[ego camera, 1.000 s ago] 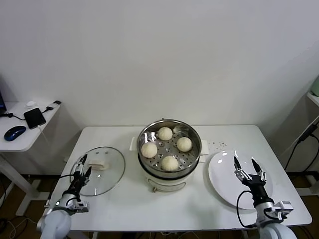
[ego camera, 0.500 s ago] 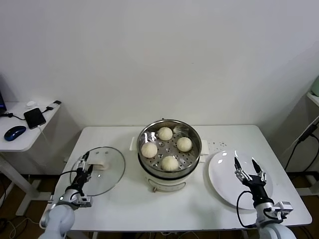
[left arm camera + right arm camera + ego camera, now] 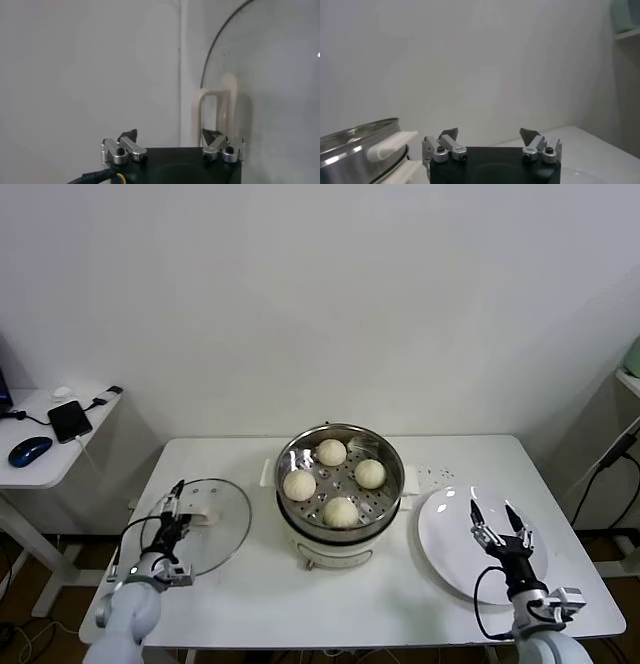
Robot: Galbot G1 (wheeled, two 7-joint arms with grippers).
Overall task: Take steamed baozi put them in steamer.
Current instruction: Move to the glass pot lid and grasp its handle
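Four steamed baozi (image 3: 340,511) sit inside the steamer (image 3: 340,484), mid-table (image 3: 250,594), so loading looks done (plate (image 3: 452,539) bare). Left pincer (image 3: 172,519) hovers released over the glass lid (image 3: 215,529); right pincer (image 3: 500,529) released above the plate.

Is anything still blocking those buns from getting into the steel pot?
Nothing visible. All four steamed baozi already sit on the tray inside the steamer; its glass lid lies on the table beside it, under the left gripper.

Four cream-white steamed baozi (image 3: 339,477) sit upright on the perforated tray inside the round steel steamer (image 3: 340,539), between the left gripper (image 3: 171,506) and right gripper (image 3: 500,525).
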